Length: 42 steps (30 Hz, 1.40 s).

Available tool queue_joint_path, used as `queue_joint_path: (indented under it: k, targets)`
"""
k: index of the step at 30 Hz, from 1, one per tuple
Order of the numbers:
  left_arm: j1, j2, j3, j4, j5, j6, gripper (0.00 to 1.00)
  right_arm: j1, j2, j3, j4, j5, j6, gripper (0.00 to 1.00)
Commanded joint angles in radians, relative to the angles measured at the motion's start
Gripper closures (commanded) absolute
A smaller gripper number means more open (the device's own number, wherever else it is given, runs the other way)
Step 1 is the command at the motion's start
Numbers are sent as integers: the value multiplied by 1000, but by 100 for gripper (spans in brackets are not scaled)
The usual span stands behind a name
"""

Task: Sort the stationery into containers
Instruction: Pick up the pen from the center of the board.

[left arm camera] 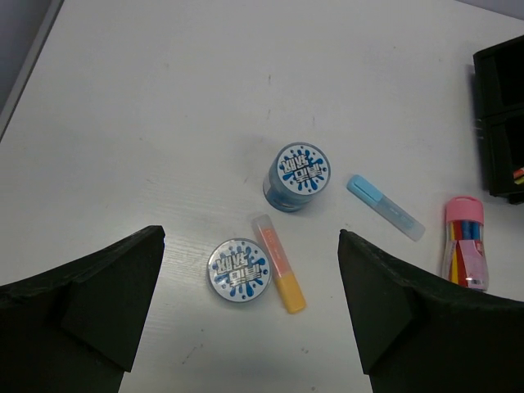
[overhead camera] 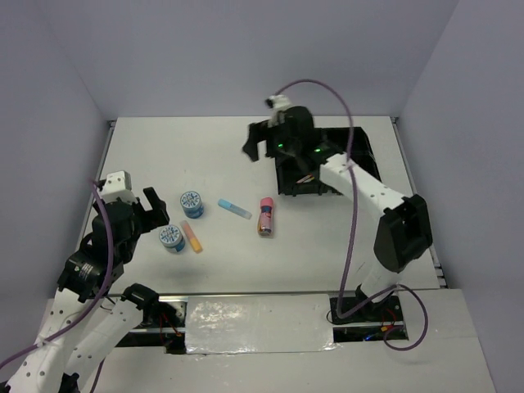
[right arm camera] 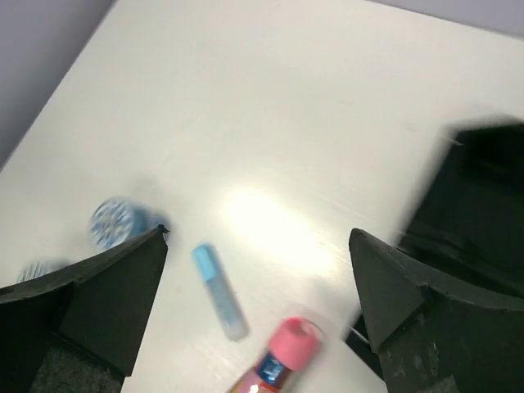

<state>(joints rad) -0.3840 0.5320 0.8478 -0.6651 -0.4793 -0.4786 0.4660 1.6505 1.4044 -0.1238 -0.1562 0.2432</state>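
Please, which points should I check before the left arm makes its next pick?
1. left fingers open, empty: ok.
2. right fingers open, empty: ok.
3. near tape roll has room around: not ok, orange marker lies close beside it.
4. far tape roll stands free: ok.
5. free compartment in tray: cannot tell, right arm hides much.

left arm (overhead camera: pixel 82 344), right arm (overhead camera: pixel 368 190): white links, black joints | cables (overhead camera: pixel 352 237): purple | wrist lights (overhead camera: pixel 281 148): green
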Motion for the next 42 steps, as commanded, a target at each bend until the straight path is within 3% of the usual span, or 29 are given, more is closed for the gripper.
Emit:
queue_joint_path:
  k: [1, 6, 10, 18, 24, 27, 29, 32, 33, 35, 38, 42]
  targets:
    - [8, -10, 11, 2, -61, -22, 1, 167, 78, 88, -140, -94, -333, 1]
    - [11, -4, 7, 15, -32, -8, 1, 310, 273, 209, -299, -39, -456, 1]
    - [13, 2, 2, 25, -5, 3, 1, 344, 409, 304, -367, 46, -487, 1]
    - [16, 11, 2, 33, 18, 12, 1, 358, 528, 335, -407, 93, -479, 3]
    - [16, 10, 0, 36, 28, 17, 1, 384, 592, 373, -441, 90, -481, 21]
    - [17, 5, -1, 36, 30, 17, 1, 388, 611, 386, -456, 51, -484, 45]
    - [16, 2, -1, 41, 34, 20, 1, 388, 617, 387, -465, 40, -479, 50]
    - [16, -1, -3, 42, 39, 21, 1, 388, 603, 377, -461, 14, -476, 71]
    - [17, -1, -3, 41, 42, 23, 1, 388, 592, 370, -455, 15, -470, 85]
    - [16, -1, -3, 42, 44, 24, 1, 388, 547, 352, -421, 32, -431, 100]
    - [17, -1, -1, 42, 45, 25, 1, 384, 459, 317, -335, 58, -349, 100]
    - [17, -1, -3, 44, 47, 25, 1, 317, 211, 179, -153, 69, -150, 100]
